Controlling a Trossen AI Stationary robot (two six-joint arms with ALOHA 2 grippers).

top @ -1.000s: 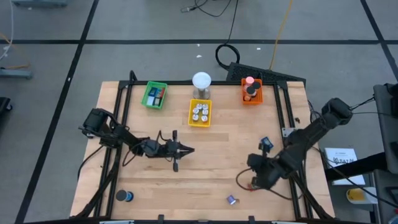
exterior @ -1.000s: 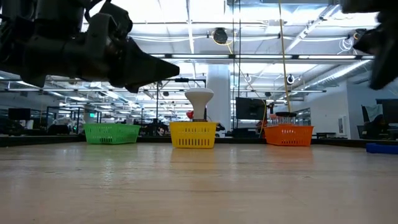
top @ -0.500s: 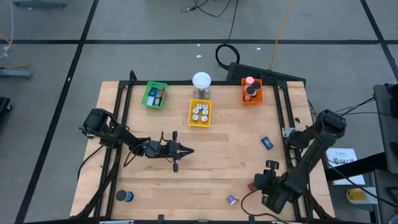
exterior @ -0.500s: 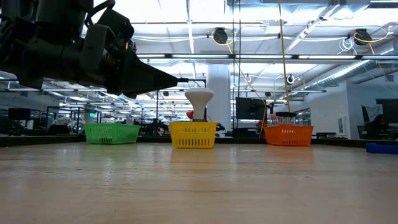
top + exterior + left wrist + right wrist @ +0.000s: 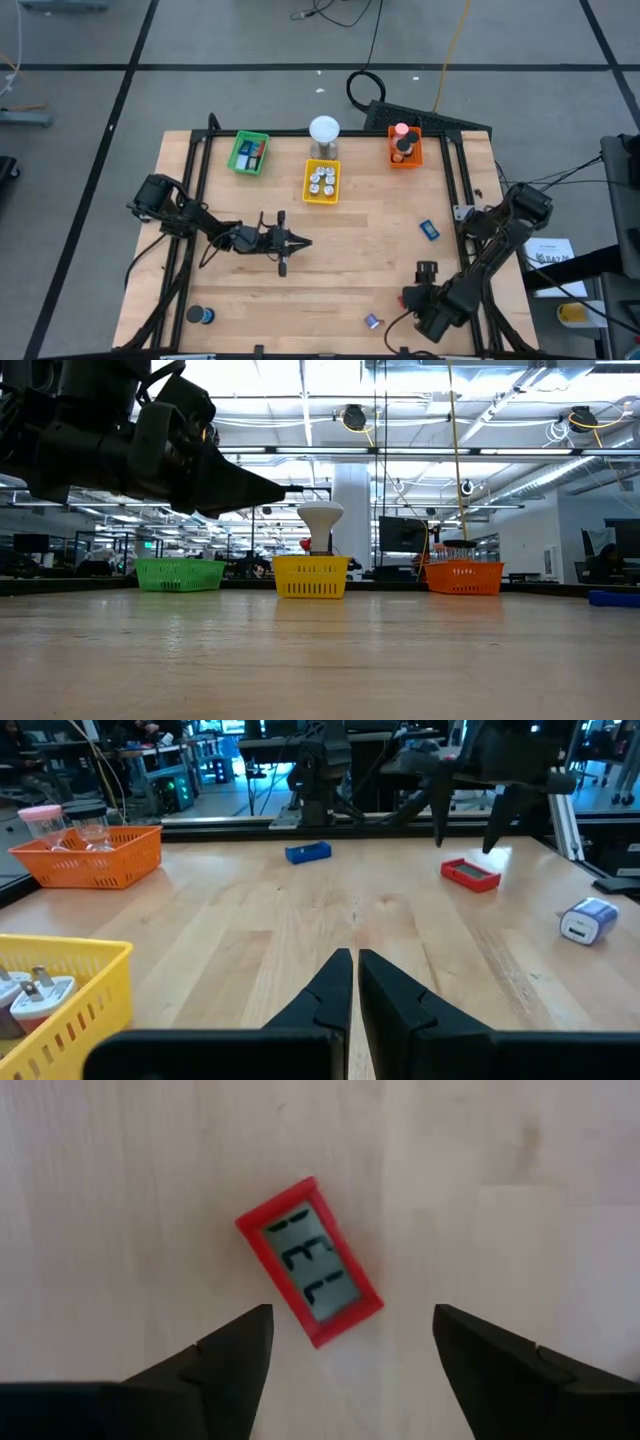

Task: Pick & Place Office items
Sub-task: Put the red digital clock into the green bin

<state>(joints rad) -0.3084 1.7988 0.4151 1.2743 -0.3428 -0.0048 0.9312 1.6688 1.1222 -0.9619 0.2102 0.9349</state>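
Note:
A red rectangular piece with a grey display (image 5: 310, 1262) lies flat on the wooden table near its front right corner; the left wrist view also shows this red piece (image 5: 470, 873). My right gripper (image 5: 350, 1348) hangs open just above it, pointing down, one finger on either side and clear of it; from above, this right gripper (image 5: 416, 284) covers it. My left gripper (image 5: 353, 982) is shut and empty, held level above the table's middle left (image 5: 300, 242). A blue piece (image 5: 428, 229), a small blue-white piece (image 5: 372, 321) and a black roll (image 5: 202, 316) lie loose.
At the far edge stand a green tray (image 5: 249, 153), a yellow tray (image 5: 322, 181) with silvery-white bits, an orange tray (image 5: 404, 146) and a white-domed cylinder (image 5: 324, 133). Bare wood lies between the two arms. Black frame rails run along the table's left and right sides.
My right gripper has swung toward the table's near edge and come down over the red piece, turning at the wrist, and its fingers have opened. It has left the low view's upper right corner. The red piece has not moved.

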